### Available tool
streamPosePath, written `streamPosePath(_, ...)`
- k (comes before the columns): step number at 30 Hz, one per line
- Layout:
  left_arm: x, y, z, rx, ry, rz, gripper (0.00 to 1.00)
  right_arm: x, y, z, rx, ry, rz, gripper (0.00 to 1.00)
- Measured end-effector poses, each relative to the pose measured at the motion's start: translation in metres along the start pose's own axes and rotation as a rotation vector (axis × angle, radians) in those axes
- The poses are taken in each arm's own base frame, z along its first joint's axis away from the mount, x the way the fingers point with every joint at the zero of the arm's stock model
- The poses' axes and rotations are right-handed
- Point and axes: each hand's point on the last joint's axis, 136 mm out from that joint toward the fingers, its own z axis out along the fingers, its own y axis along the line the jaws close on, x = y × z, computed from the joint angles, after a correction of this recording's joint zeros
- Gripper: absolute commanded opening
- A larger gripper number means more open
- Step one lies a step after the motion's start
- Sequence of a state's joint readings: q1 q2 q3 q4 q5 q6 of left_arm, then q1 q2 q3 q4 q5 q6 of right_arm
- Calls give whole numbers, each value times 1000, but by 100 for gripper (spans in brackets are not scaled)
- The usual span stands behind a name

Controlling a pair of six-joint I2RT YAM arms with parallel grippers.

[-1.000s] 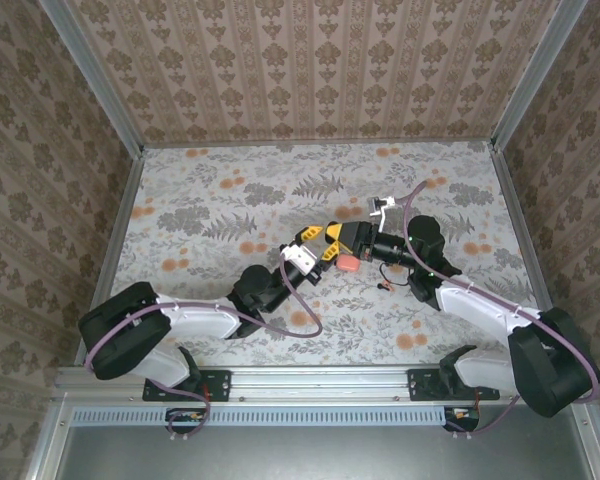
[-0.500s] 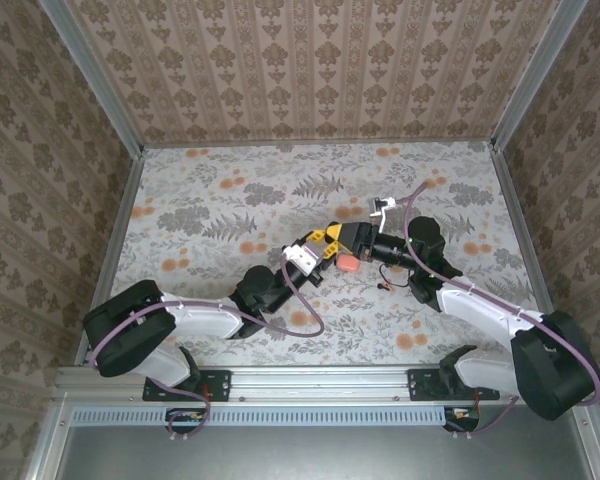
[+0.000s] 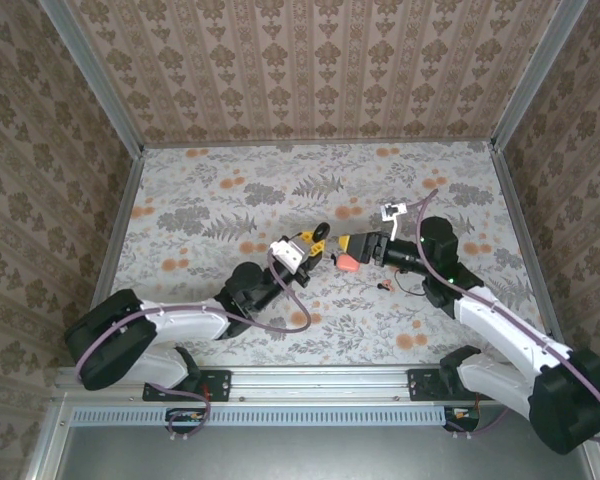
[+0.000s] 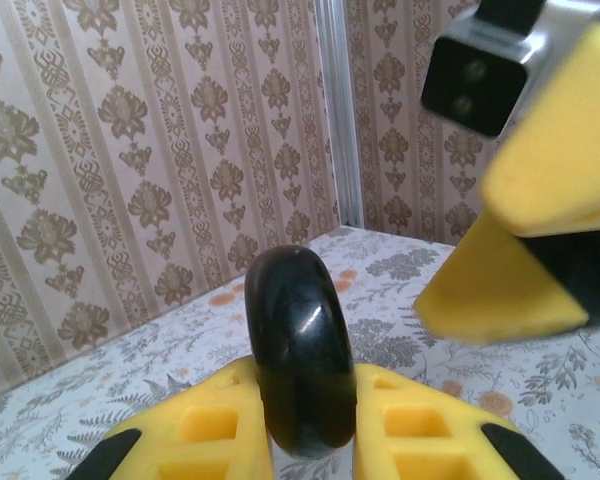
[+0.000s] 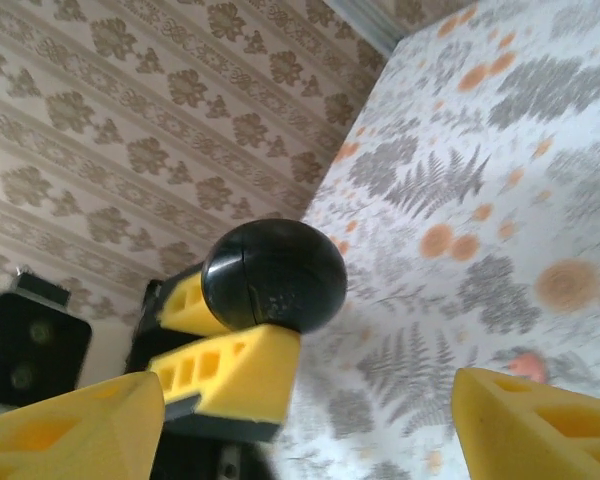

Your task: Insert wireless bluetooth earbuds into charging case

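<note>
**Desk:** Where's the salmon-pink, pebble-shaped plastic charging case [image 3: 347, 263]?

**Photographer:** On the floral tabletop [image 3: 200, 195], far below the right claw [image 3: 360, 247], which is spread wide and empty.

**Desk:** Risk?

**Photographer:** The left claw [image 3: 313, 243], clenched on a glossy black round disc [image 4: 300, 360], hangs close. The claws could collide.

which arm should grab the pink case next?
Right. The right gripper is open and hovers high above the charging case. The left gripper is shut on a black disc, so it's occupied.
</note>
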State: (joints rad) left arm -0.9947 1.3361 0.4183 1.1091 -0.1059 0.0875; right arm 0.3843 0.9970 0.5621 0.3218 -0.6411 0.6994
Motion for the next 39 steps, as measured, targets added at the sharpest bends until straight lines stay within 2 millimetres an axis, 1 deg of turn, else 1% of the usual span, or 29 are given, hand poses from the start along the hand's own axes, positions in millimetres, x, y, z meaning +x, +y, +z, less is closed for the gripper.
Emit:
streamPosePath(4, 7, -3, -6, 69, 59, -15, 18, 1, 5, -12, 25, 14, -220, 66)
streamPosePath(7, 19, -9, -13, 141, 128, -22, 18, 7, 9, -19, 28, 45, -408, 65)
streamPosePath(11, 33, -19, -27, 250, 222, -38, 18, 24, 14, -24, -19, 130, -682, 54)
streamPosePath(12, 36, -23, -30, 281, 245, -40, 18, 30, 14, -25, -40, 154, -753, 54)
streamPosePath(16, 37, -39, -41, 396, 305, -39, 18, 48, 13, -28, -105, 217, -932, 52)
streamPosePath(18, 34, -45, -44, 447, 323, -32, 18, 54, 11, -28, -128, 256, -983, 51)
streamPosePath(21, 31, -53, -49, 513, 346, -21, 18, 58, 8, -25, -159, 311, -1032, 50)
streamPosePath(24, 35, -60, -56, 565, 375, -13, 18, 64, 9, -21, -206, 342, -1063, 49)
streamPosePath(27, 39, -66, -62, 608, 403, -6, 18, 78, 11, -18, -256, 384, -1081, 49)
streamPosePath(31, 38, -70, -65, 647, 418, 2, 18, 93, 14, -11, -316, 443, -1097, 49)
streamPosePath(35, 39, -73, -66, 667, 420, 3, 18, 98, 18, -2, -356, 475, -1114, 48)
streamPosePath(39, 39, -74, -67, 678, 425, -2, 18, 104, 17, 6, -387, 515, -1114, 42)
